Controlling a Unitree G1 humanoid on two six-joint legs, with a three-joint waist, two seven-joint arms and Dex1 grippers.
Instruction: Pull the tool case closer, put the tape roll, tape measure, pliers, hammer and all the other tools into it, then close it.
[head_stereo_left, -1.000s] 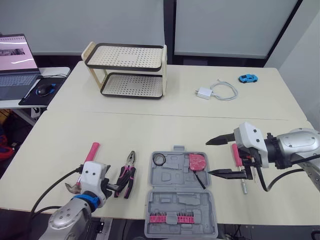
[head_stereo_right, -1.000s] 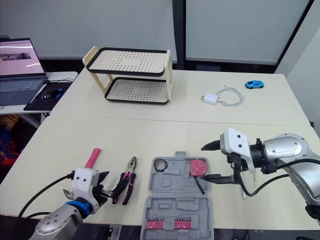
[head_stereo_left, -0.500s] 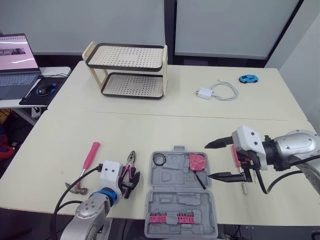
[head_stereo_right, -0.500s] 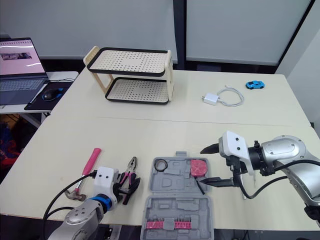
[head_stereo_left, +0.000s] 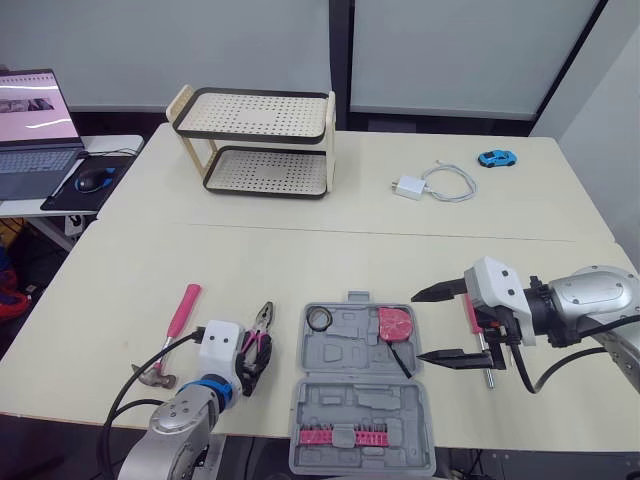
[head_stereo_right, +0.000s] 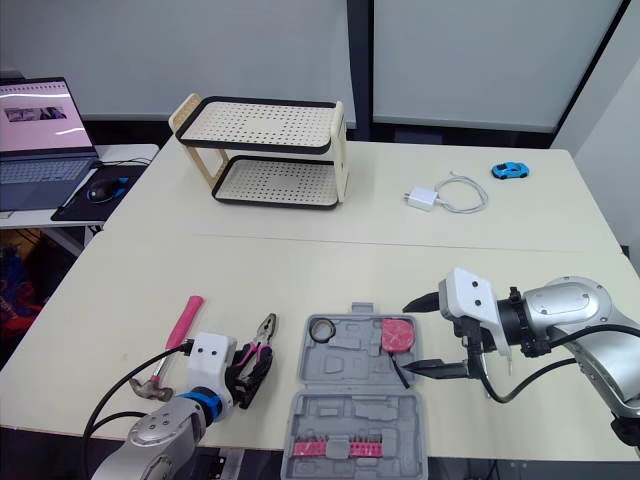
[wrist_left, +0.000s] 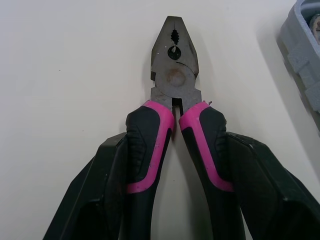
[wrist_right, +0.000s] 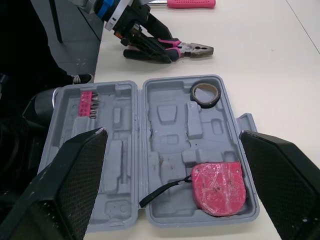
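Note:
The grey tool case (head_stereo_left: 352, 402) lies open at the table's front edge. A black tape roll (head_stereo_left: 319, 319) and a pink tape measure (head_stereo_left: 395, 324) rest in its far half, and pink bits (wrist_right: 87, 103) in its near half. Left of the case the pink-handled pliers (wrist_left: 172, 95) lie flat, with my left gripper (head_stereo_left: 250, 357) shut on the handles. The pink-handled hammer (head_stereo_left: 180, 312) is further left. My right gripper (head_stereo_left: 418, 327) hangs open just right of the case, beside the tape measure. A pink screwdriver (head_stereo_left: 473, 312) lies behind it.
A two-tier perforated rack (head_stereo_left: 256, 140) stands at the back left. A white charger with its cable (head_stereo_left: 410, 186) and a blue toy car (head_stereo_left: 496, 157) lie at the back right. A laptop (head_stereo_left: 30, 120) and a mouse (head_stereo_left: 92, 178) sit on a side desk.
My left gripper moved right from beside the hammer to the pliers and closed round their handles. The right gripper stayed open and nearly still.

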